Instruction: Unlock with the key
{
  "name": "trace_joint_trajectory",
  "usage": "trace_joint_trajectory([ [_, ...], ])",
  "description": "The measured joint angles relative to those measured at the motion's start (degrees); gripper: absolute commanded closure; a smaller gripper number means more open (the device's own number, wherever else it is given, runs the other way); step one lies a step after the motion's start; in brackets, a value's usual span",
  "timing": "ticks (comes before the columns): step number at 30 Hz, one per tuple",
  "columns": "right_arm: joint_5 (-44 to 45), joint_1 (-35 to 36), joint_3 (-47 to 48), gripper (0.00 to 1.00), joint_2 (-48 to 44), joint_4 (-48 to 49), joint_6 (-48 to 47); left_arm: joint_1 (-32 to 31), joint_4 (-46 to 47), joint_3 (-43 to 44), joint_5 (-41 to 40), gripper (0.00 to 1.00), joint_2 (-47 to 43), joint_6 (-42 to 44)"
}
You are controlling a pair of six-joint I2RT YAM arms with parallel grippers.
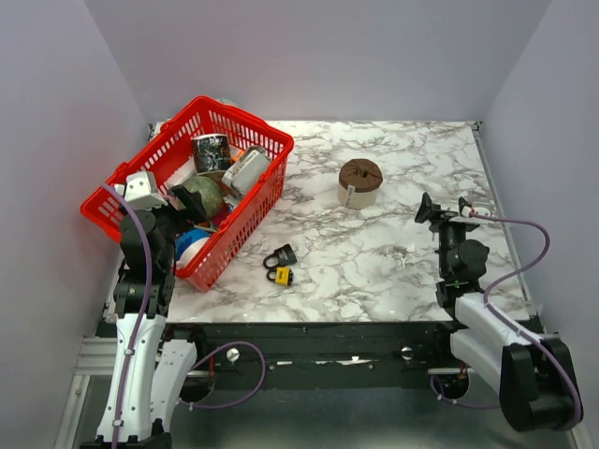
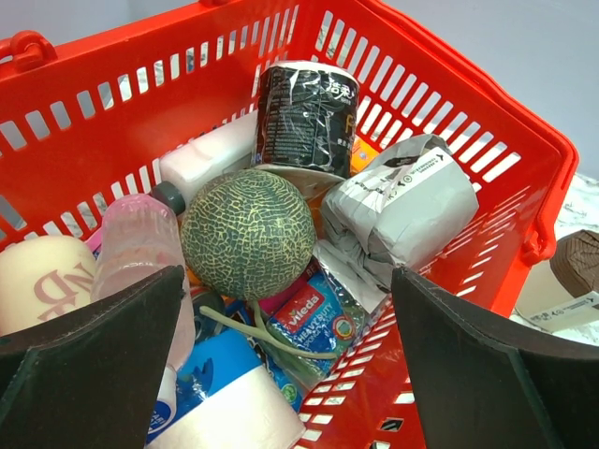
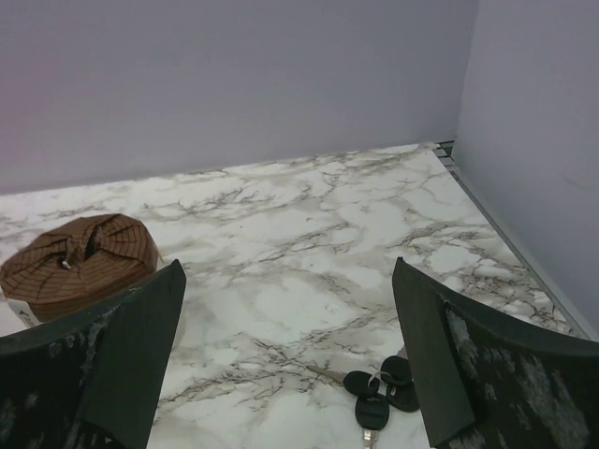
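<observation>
The key point(image 3: 378, 397) lies on the marble table point(image 3: 309, 281) as one of a small bunch of black-headed keys on a ring, low in the right wrist view just inside the right finger. My right gripper point(image 3: 286, 273) hovers over that spot, open and empty; it also shows at the right point(image 1: 445, 209) in the top view, where it hides the key. A black padlock point(image 1: 280, 254) and a yellow padlock point(image 1: 281, 275) lie together near the front middle. My left gripper point(image 2: 287, 281) hangs open and empty over the red basket point(image 2: 524, 168).
The basket point(image 1: 267, 140) at the left is full of goods: a green melon-like ball point(image 2: 247, 232), a black roll point(image 2: 304, 112), a grey packet point(image 2: 402, 201), bottles and sponges. A brown round packet point(image 1: 359, 181) stands at the middle back. Walls close in the table on three sides.
</observation>
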Motion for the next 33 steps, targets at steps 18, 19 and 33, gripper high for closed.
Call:
trace_joint_trajectory([
  [18,7.0,0.0,15.0,0.02,-19.5,-40.3,15.8,-5.5,1.9,6.2,5.1,0.03,7.6,4.8],
  [19,7.7,0.0,18.0,0.03,-16.9,-43.5,15.8,-7.4,1.6,8.7,5.3,0.03,10.5,5.5],
  [33,0.7,-1.5,43.2,0.19,18.5,-75.4,16.3,-17.5,2.8,14.2,11.8,0.02,25.3,5.7],
])
